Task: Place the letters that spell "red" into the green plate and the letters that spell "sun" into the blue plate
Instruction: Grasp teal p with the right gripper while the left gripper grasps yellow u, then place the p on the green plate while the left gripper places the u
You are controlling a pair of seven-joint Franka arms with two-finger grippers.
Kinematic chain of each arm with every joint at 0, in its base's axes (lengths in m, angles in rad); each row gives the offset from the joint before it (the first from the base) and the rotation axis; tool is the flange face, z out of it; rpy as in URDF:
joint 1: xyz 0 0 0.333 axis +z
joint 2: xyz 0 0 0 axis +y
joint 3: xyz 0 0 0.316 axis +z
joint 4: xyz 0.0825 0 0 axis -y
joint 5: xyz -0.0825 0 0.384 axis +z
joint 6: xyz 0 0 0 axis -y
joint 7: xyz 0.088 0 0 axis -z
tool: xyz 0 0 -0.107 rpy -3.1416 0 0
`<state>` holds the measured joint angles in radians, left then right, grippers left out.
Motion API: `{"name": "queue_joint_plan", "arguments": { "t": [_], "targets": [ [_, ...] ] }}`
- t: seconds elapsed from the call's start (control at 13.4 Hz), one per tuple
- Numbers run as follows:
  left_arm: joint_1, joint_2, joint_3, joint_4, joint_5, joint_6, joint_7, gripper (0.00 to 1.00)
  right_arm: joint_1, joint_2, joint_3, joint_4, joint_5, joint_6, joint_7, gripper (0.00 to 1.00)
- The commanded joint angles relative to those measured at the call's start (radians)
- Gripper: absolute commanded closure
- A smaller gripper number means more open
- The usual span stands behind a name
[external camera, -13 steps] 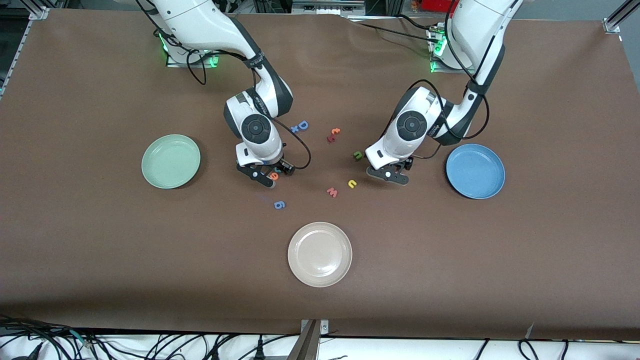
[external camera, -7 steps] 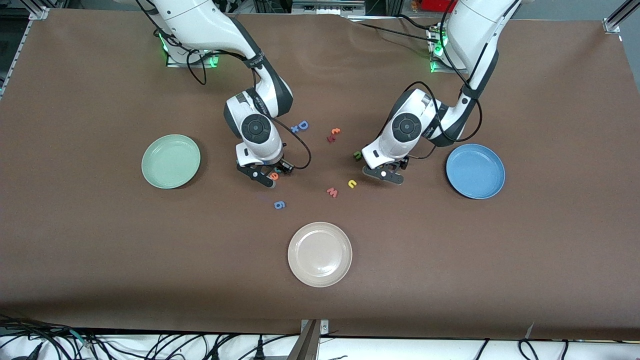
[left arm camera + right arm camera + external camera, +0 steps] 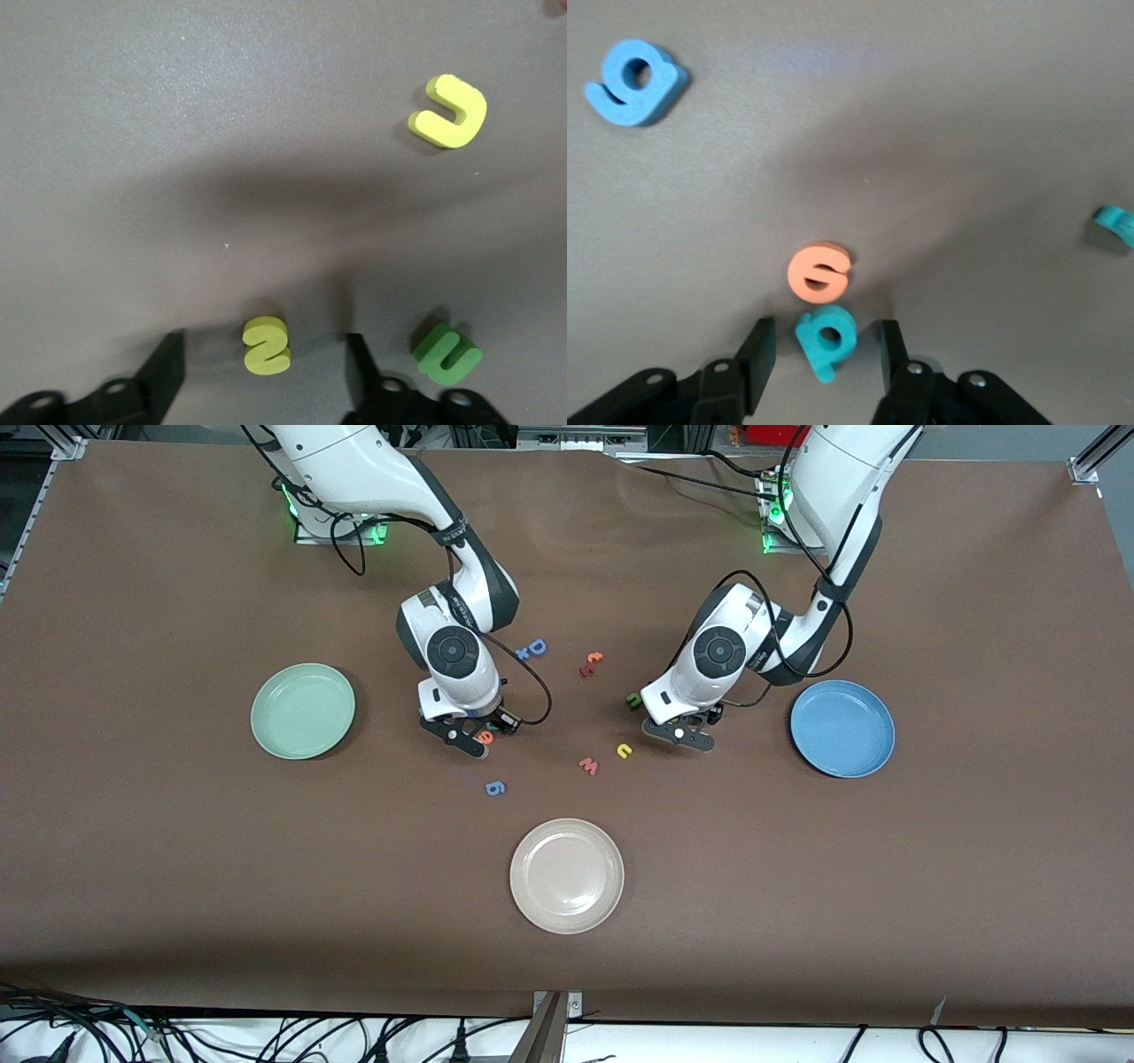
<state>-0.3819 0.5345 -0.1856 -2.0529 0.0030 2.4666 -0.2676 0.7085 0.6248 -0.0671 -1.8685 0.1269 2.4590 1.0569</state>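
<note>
Left gripper (image 3: pixel 264 376) shifted, straddling yellow "s" (image 3: pixel 266 345), right gripper (image 3: pixel 824 359) apparently bracketing teal "d" (image 3: pixel 825 336)

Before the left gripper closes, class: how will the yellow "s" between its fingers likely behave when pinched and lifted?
The yellow "s" looks like thick foam, so it is probably very light and may squash slightly. It lies flat on the table, so rolling seems unlikely. Being small between the left gripper fingers, it could twist or slip if pinched off-centre.
</note>
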Motion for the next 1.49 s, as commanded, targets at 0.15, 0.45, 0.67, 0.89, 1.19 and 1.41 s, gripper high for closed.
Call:
{"name": "queue_joint_plan", "arguments": {
  "t": [0.15, 0.45, 0.67, 0.89, 1.19, 1.41],
  "targets": [
    [-0.005, 0.005, 0.002, 0.007, 0.008, 0.009, 0.001, 0.44, 0.003, -0.004, 0.006, -0.028, 0.020, 0.043, -0.023, 0.57],
    [-0.009, 0.004, 0.002, 0.005, 0.008, 0.009, -0.001, 0.56, 0.003, -0.007, 0.006, -0.029, 0.020, 0.031, -0.023, 0.88],
    [-0.009, 0.004, 0.002, 0.005, 0.008, 0.008, -0.004, 0.73, 0.003, -0.019, 0.006, -0.020, 0.020, -0.015, -0.025, 0.88],
    [-0.009, 0.005, 0.002, 0.005, 0.008, 0.008, -0.004, 0.77, -0.014, -0.098, -0.025, 0.050, 0.019, -0.259, -0.044, 0.88],
    [-0.005, -0.001, 0.002, 0.020, 0.008, -0.011, -0.019, 0.80, -0.035, -0.203, -0.126, 0.104, 0.022, -0.493, -0.133, 0.91],
    [0.033, -0.014, 0.003, 0.148, 0.009, -0.230, -0.016, 0.82, -0.078, -0.275, -0.228, 0.101, 0.022, -0.651, -0.360, 0.91]
  ]
}}
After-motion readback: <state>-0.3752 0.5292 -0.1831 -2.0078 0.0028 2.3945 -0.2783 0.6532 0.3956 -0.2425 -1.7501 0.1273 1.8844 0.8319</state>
